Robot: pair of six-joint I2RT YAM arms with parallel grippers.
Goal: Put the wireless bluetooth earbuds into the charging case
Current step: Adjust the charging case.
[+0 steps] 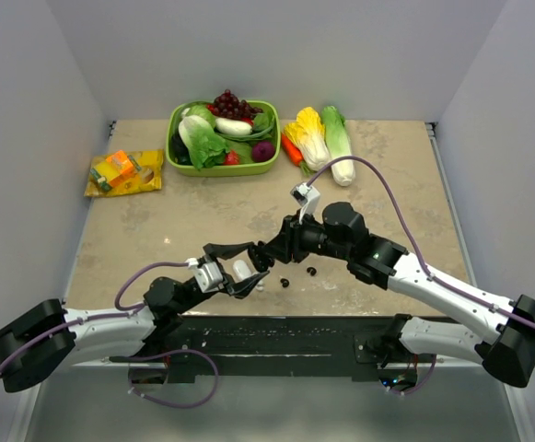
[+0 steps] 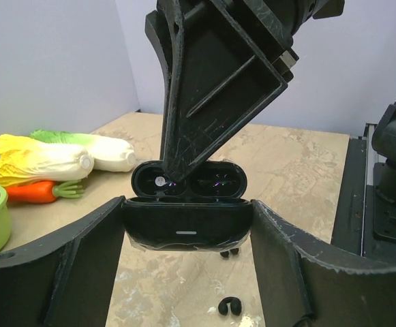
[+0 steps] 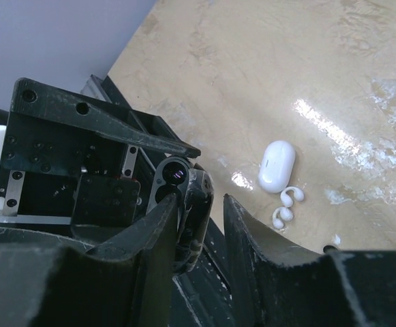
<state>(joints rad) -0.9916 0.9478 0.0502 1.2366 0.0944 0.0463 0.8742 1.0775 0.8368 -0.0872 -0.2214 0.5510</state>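
Marbled desk (image 1: pixel 157 221): left end effector (image 2: pixel 186 204) clamps the open black charging case (image 2: pixel 184 231); right end effector (image 3: pixel 201 202) closes on one side of it (its grip cannot be told). Black earbuds (image 2: pixel 228 306) lie beside; hold the case level and seat each bud straight down.

Lab test booth: plain white walls (image 1: pixel 249 55), toy vegetables (image 1: pixel 313 138).

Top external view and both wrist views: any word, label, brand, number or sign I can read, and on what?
No text is readable in any view.
On the orange-and-yellow snack packets: there is printing, but it is too small and blurred to read.
On the open black plastic charging case: only a plain pale bar on its front, no lettering.
On the white oval plastic case: no marking shows.
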